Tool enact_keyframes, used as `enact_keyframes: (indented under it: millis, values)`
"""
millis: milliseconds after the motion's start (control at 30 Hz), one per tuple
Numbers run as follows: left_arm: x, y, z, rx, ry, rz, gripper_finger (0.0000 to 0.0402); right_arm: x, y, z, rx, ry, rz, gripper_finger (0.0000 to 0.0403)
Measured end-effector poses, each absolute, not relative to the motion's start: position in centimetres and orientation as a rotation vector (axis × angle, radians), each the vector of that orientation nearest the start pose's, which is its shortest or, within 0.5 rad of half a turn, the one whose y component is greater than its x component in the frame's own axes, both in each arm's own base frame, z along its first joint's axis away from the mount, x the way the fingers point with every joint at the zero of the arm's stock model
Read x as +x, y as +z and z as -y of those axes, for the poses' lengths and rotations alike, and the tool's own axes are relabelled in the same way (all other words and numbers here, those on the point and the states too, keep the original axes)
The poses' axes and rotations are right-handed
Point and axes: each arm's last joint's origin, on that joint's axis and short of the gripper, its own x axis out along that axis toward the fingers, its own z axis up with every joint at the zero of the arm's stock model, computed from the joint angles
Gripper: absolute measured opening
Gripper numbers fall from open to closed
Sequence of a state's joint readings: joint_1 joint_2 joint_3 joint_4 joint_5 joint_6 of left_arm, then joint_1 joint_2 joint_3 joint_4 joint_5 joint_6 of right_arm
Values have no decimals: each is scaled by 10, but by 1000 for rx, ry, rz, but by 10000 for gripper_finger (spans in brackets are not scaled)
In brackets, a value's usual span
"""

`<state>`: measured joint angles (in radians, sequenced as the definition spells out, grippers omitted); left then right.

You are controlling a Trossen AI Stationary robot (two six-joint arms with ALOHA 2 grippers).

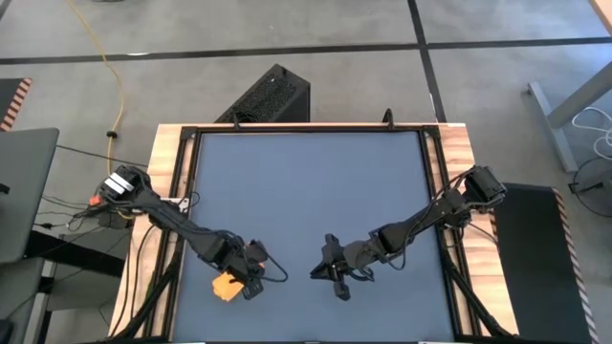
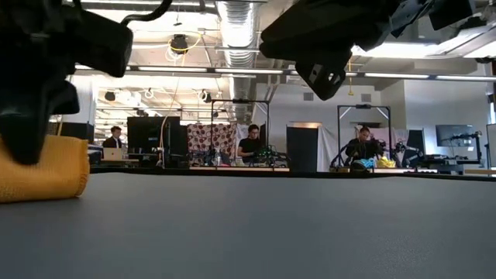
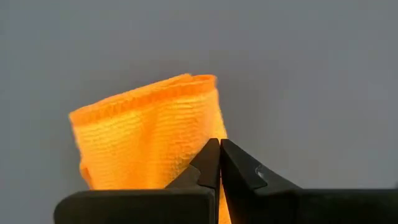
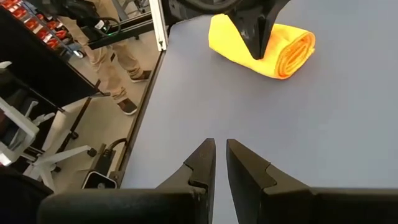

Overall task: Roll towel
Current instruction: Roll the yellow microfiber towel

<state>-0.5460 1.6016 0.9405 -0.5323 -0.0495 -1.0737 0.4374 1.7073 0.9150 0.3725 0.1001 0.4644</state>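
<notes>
Pinching the towel (image 3: 146,134) at its edge, with the left gripper (image 3: 219,149) squeezed tight together on the soft yellow-orange cloth. Sitting low at the near left part of the table (image 1: 316,182), close to the front edge. Already wound into a short fat roll, with the swirl of layers showing at one end in the right wrist view. Probably holding that spot to keep the loose flap from popping open, or to tuck it in.

Waiting a little way off toward the middle, well apart from the roll: the right gripper (image 4: 220,163), with only a thin gap between its two fingers and nothing in them. Pointing toward the roll, maybe ready to help press it.

Farther back, only bare dark tabletop. Beyond that, a big room with people (image 2: 252,143) at desks, far from the arms.

Looking nearly done, judging by the neat roll.
</notes>
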Motion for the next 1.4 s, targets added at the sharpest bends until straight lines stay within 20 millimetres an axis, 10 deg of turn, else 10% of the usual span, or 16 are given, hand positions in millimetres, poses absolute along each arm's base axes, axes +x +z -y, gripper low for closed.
enact_keyframes:
  millis: [567, 933, 1400]
  values:
    - [197, 194, 120, -523, 570, -1361, 0, 324, 193, -155, 343, 246, -480, 68]
    - [183, 241, 131, -740, 514, -812, 0, 319, 192, -162, 332, 264, -501, 68]
    - [225, 156, 169, -687, 456, -1188, 0, 323, 196, -158, 351, 255, -454, 68]
